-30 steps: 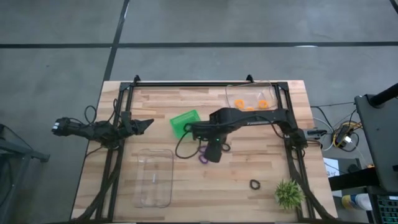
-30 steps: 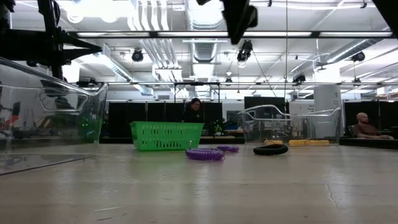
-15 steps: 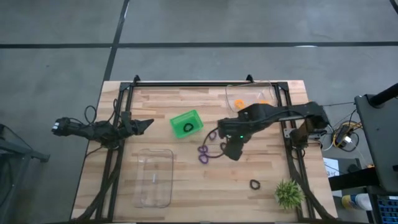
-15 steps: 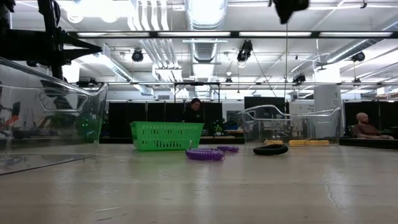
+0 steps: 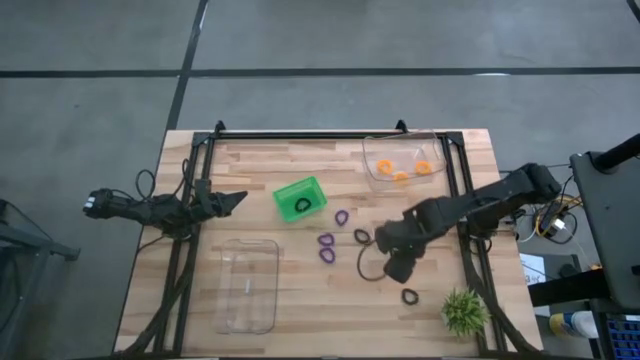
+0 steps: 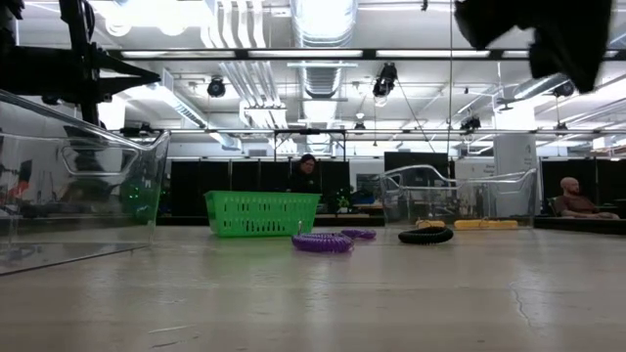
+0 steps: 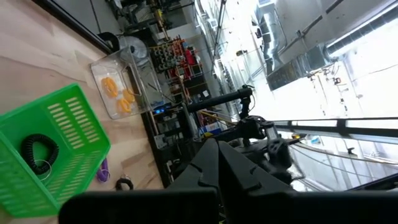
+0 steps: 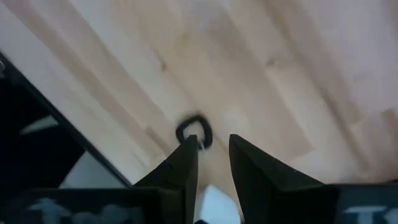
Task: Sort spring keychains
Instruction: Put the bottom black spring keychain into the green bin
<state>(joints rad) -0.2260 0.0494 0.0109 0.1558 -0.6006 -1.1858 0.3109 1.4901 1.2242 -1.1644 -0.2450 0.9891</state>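
Three orange keychains [image 5: 400,168], three purple [image 5: 327,240] and three black [image 5: 410,296] are showing, lying flat. The right gripper [image 5: 397,270] is hovering near the plant [image 5: 465,311], fingers slightly apart, empty; the left gripper [image 5: 237,199] is sitting closed.

A purple keychain [image 6: 322,242] lies just before the green bin [image 6: 262,212].

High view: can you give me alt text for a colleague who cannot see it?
The right gripper hangs above a black spring keychain lying near the spiky plant. Three purple keychains lie mid-table, three orange ones in a clear tray, one black in the green bin. The left arm waits at the table's left edge.
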